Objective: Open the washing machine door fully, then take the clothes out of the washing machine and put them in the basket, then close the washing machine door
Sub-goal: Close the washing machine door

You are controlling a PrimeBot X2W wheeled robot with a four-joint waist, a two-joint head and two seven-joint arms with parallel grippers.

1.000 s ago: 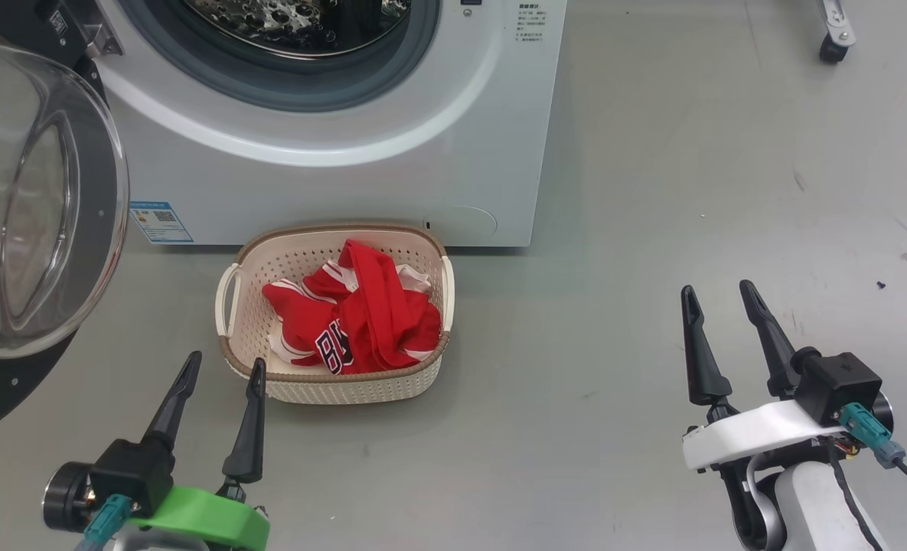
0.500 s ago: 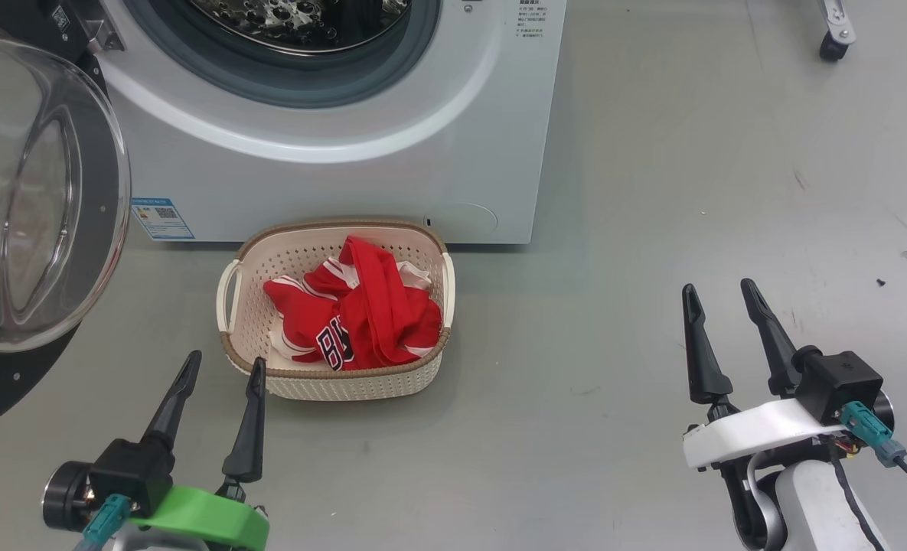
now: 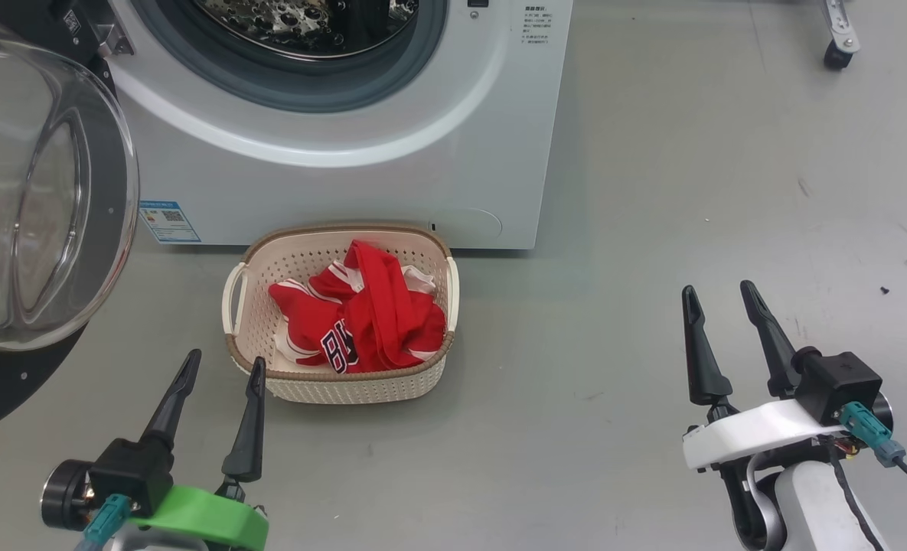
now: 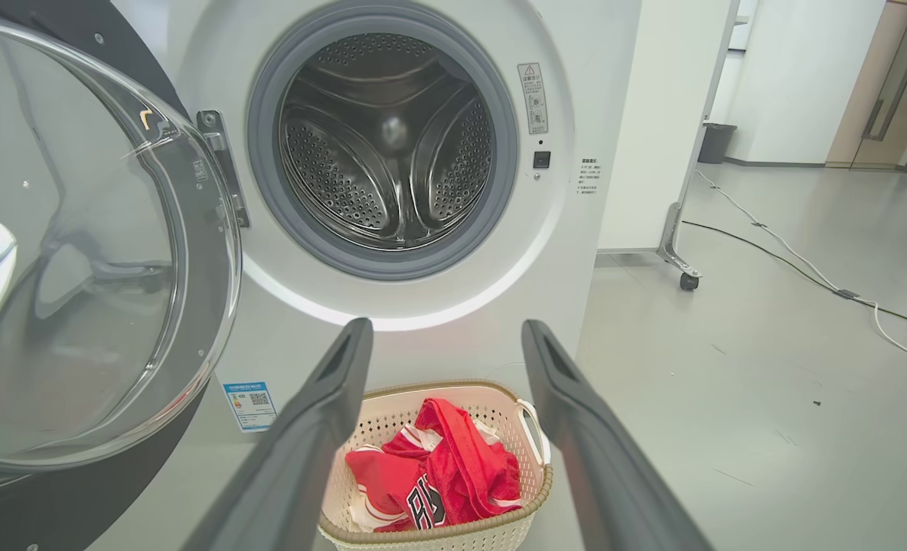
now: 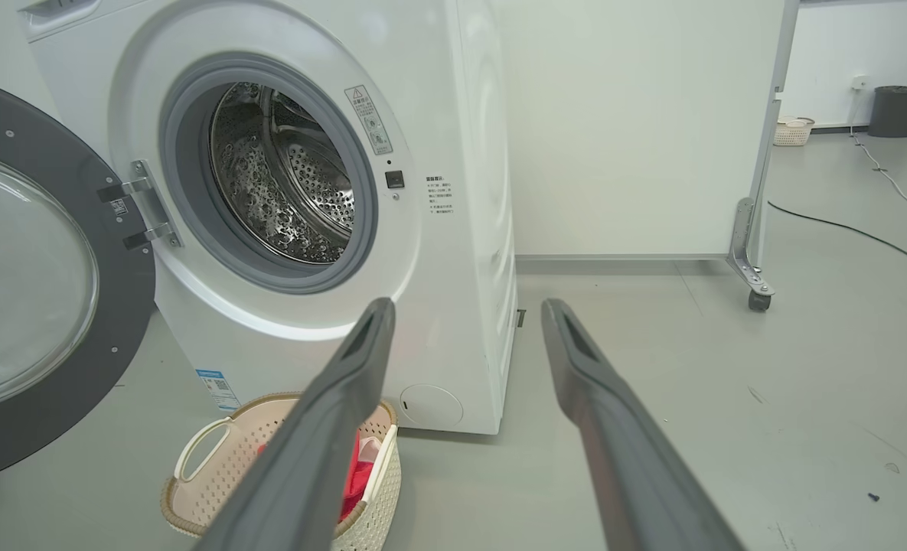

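Red clothes [image 3: 357, 317], heaped in the cream basket [image 3: 346, 389] on the grey floor [image 3: 652, 191], just before the foot of the white machine [image 3: 392, 184] and below its round mouth. Steel drum [image 4: 388, 145] bare as far as seen. Black-rimmed door [image 3: 40, 207] swung wide on its left-side hinge, glass bowl bulging out. Low by the near left corner of the basket, the left gripper [image 3: 225, 360], fingers spread wide, holding nothing. Well apart to the right over bare floor, the right gripper [image 3: 718, 289], fingers likewise spread and empty.

Likely left to do: shutting the door. Probably best done with the left arm, nearest to it. Reach round to the outer face, press on the black rim rather than the glass, well out from the hinge, and follow the arc round. Pass above the basket without nudging it. Finish with a firm push at the latch side until seated.
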